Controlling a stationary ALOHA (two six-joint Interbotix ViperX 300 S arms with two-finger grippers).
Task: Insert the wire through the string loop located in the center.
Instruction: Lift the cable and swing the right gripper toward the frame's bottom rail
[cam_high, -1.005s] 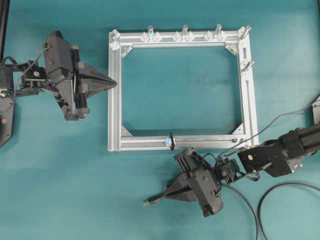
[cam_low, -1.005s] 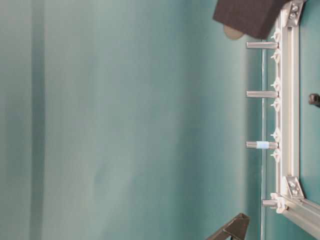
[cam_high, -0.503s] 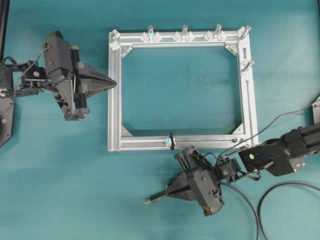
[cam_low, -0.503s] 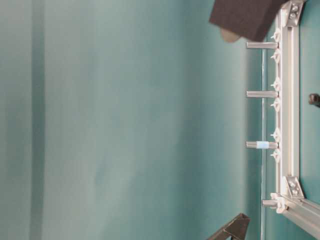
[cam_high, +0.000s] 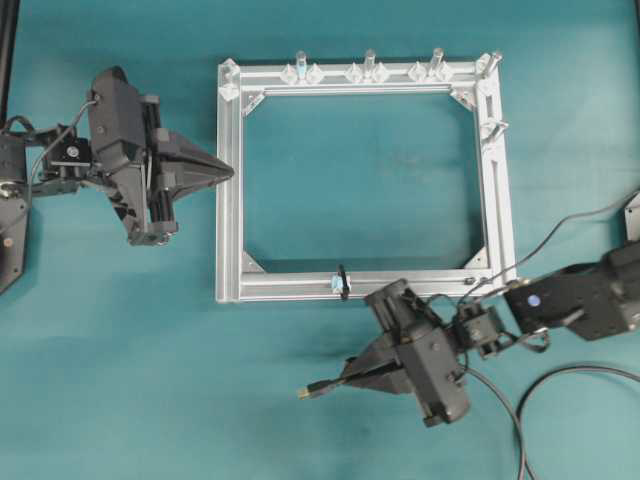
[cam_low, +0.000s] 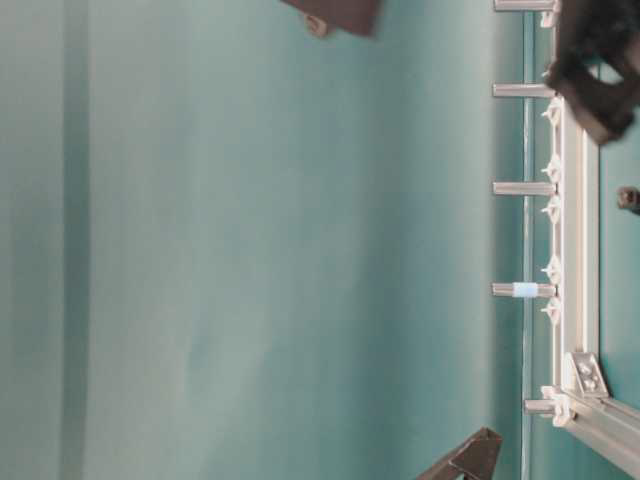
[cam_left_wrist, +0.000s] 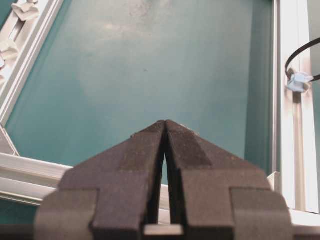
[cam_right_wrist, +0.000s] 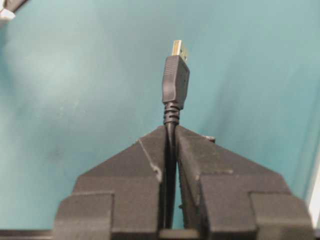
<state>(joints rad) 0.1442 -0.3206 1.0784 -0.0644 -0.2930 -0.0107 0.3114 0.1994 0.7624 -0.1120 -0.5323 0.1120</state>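
Pinching the round black wire (cam_right_wrist: 170, 150), the right claw (cam_right_wrist: 171, 131) (matte, wedge-shaped) grips behind its plug.

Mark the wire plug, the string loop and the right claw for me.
wire plug (cam_right_wrist: 175, 80), right wrist view, on the dark plug body.
string loop (cam_high: 342, 281), overhead view, on the cord across the rail.
right claw (cam_right_wrist: 170, 131), right wrist view, between the fingertips.

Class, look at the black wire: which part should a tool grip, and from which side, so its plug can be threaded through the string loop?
Grip the wire on the cable just behind the plug, approaching from the cable end, as the right tool does. That leaves the slim plug protruding straight ahead, free to enter the string loop.
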